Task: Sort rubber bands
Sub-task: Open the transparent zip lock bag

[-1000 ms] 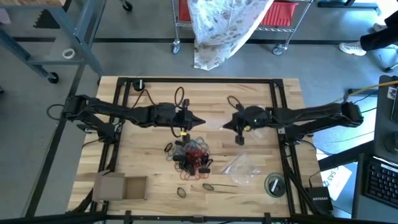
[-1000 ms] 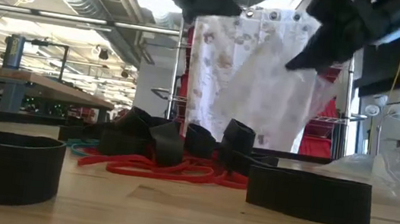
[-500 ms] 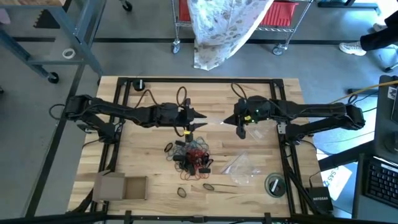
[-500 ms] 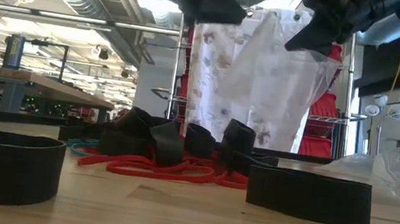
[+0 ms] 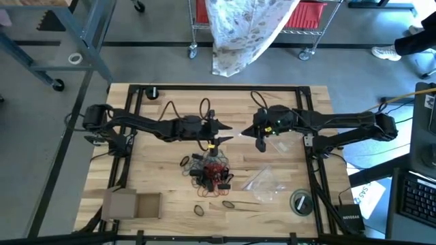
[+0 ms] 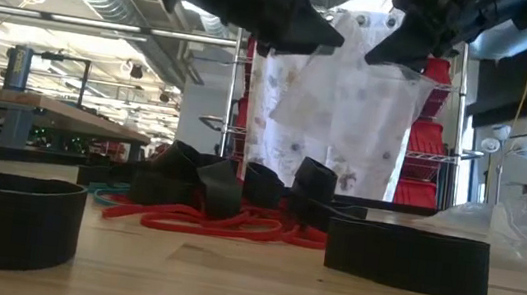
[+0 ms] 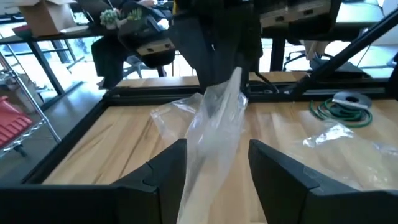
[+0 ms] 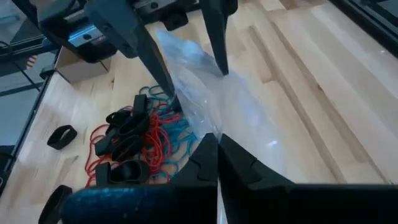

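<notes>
Clear plastic bag (image 7: 214, 118) hangs between my two grippers above the middle of the wooden table (image 5: 157, 156). Right gripper (image 8: 216, 144) is clamped fully closed on one edge of the bag, film pinched between its fingers. Left gripper (image 7: 214, 168) faces it from the other side with its fingers partly open; the bag's loose end passes through the gap between them, and I cannot tell whether either finger touches the film. In the high view the two grippers sit near each other, tips almost meeting over the table centre.

Rubber bands (image 5: 210, 171) lie in a tangled pile on the table just in front of and below the grippers: red and teal thin loops mixed with wide black ones. A few black bands lie apart nearer the front edge (image 5: 227, 203). Second clear bag (image 5: 266, 182) lies flat to the right of the pile. Cardboard box (image 5: 133, 204) sits at the front left.
</notes>
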